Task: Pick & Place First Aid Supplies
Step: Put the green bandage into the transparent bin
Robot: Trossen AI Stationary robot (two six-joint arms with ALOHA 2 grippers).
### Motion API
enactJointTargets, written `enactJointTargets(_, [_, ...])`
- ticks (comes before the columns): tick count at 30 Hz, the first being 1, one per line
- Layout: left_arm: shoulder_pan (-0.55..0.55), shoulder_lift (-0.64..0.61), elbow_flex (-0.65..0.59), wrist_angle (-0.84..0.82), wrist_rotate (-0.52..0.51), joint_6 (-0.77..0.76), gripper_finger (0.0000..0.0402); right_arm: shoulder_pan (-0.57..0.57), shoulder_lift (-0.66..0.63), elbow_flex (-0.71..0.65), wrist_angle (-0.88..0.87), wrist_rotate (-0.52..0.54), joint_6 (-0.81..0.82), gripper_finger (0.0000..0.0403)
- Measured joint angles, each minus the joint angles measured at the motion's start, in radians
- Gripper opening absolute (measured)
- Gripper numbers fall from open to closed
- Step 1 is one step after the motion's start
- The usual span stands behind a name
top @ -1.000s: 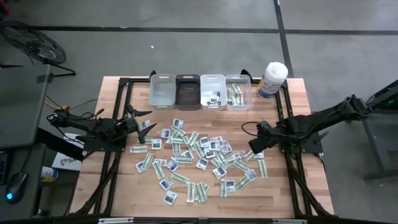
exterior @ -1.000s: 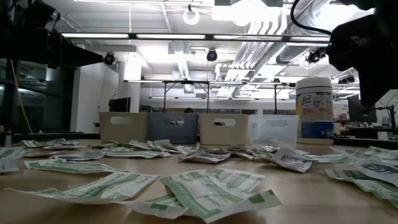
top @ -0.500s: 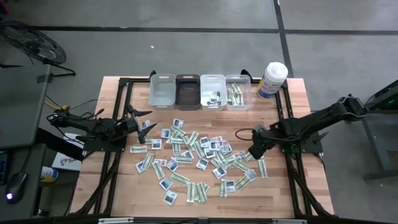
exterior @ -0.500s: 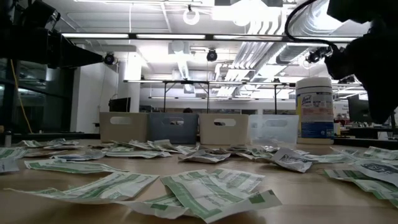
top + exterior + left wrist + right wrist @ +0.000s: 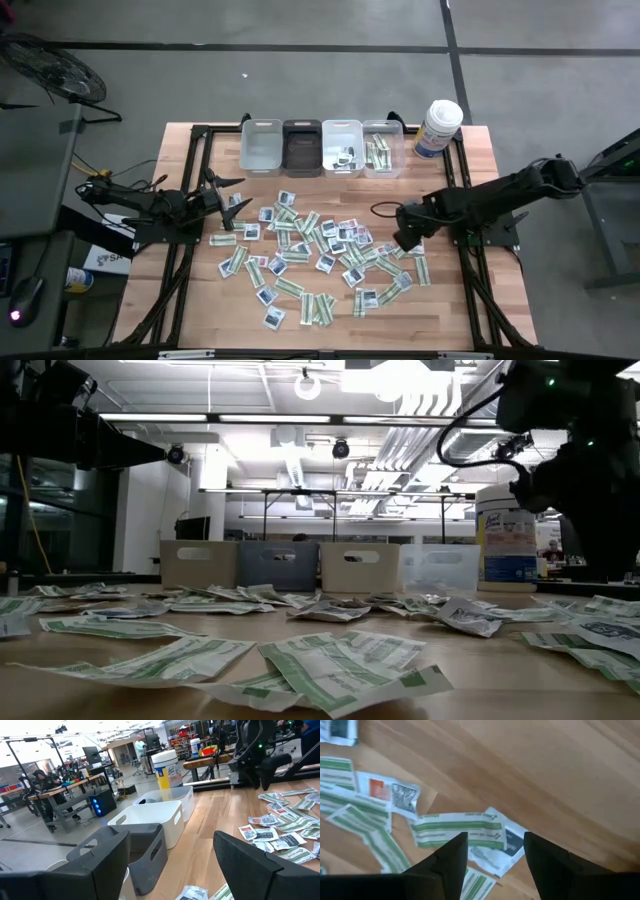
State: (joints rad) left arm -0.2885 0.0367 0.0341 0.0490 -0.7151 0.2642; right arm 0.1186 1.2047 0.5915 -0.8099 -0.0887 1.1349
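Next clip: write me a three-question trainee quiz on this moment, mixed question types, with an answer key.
1. True or false: the right gripper holds a packet.
2. Which bin holds green-striped packets? A) the dark bin B) the clear bin nearest the canister C) the leftmost white bin
3. Fill in: the left gripper waits, open, at the ___ edge of the packet pile.

Key: 1 false, its fingers stand open above the packets, holding nothing; 2 B; 3 left.

Packets [image 5: 300, 250]: thin matt paper, crinkled. Table [image 5: 480, 160]: smooth light wood w/ grain. Bins [image 5: 261, 146]: smooth plastic.
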Motion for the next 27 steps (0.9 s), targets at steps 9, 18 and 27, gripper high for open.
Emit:
enactJointTargets(9, [0.0, 0.0, 0.0, 0.0, 0.0, 0.0, 0.028, -0.003, 0.083, 0.0, 0.048, -0.019, -0.037, 0.0185])
enactJointTargets(18, [0.0, 0.0, 0.0, 0.0, 0.0, 0.0, 0.028, -0.003, 0.123, 0.0, 0.087, -0.024, -0.044, 0.0169])
enactJointTargets(27, [0.0, 0.0, 0.0, 0.0, 0.0, 0.0, 0.028, -0.003, 0.145, 0.0, 0.097, -0.022, -0.044, 0.014])
